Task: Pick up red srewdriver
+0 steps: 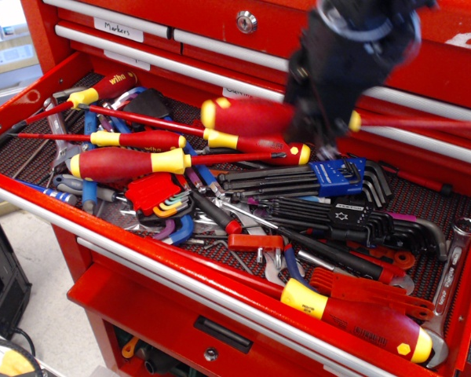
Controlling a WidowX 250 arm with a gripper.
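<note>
1. My claw (323,126) was clamped on the red screwdriver (247,116) and held it in the air above the open drawer (220,271), clear of the tools lying below.
2. The screwdriver lay nearly level, its long axis running across the picture: the yellow butt end pointed left, and the thin red shaft (424,122) ran out to the right edge.
3. My fingers gripped it at the shaft end of the handle, near the yellow collar; their exact shape was blurred.
4. My arm (361,31) came down from the top of the picture, the dark wrist tilted a little to the left.
5. Below the lifted tool lay another red screwdriver (255,144) and a blue holder of hex keys (337,174).
6. A fat red screwdriver (361,320) rested along the drawer's front edge.
</note>
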